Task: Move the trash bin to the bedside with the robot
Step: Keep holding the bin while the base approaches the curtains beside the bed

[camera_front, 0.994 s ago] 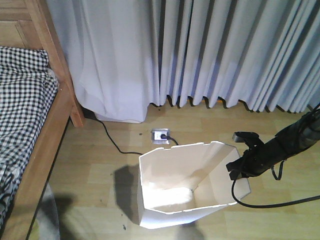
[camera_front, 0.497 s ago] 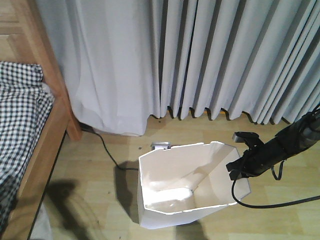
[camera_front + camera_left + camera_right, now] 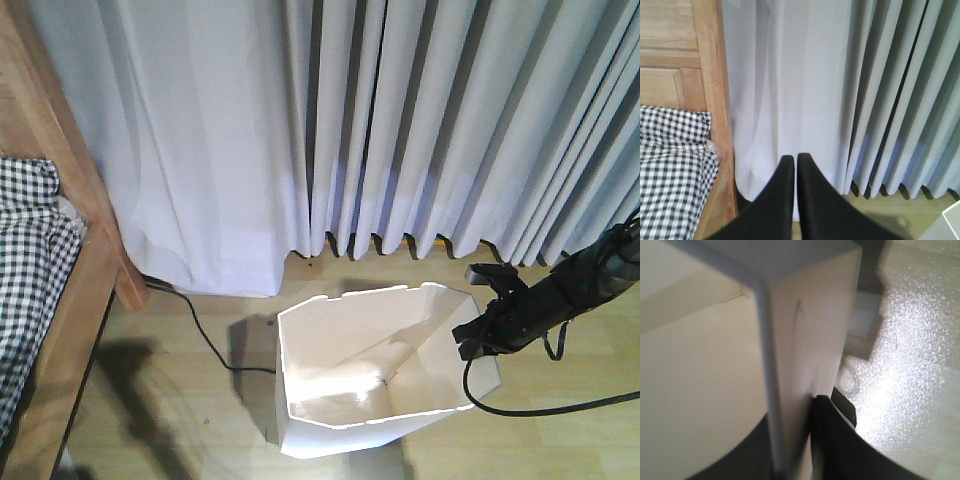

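1. Open room: bare wooden floor [image 3: 180, 420] lies between the bed frame [image 3: 75, 200] on the left and the trash bin [image 3: 330, 345]. Only a thin black floor cable [image 3: 200, 335] crosses that strip. The far edge of the floor ends under the curtain [image 3: 400, 130] hem, just behind the bin.
2. Count: one bin, one bed with checked bedding [image 3: 25, 260], one curtain wall, one floor cable, and two grippers. One more black cable [image 3: 540, 408] loops from the right arm.
3. The bin is held off the floor mouth up, tapering downward. Its longer rim sides run across the front view, roughly along the curtain line. It sits right of the bedpost and apart from it.
4. The right gripper [image 3: 470, 340] is clamped on the bin's right wall; the wrist view shows a black finger [image 3: 832, 440] pressed against the wall's outer face.
5. The left gripper [image 3: 794, 159] is narrow, its fingertips almost touching and holding nothing. It points at the curtain beside the bedpost.
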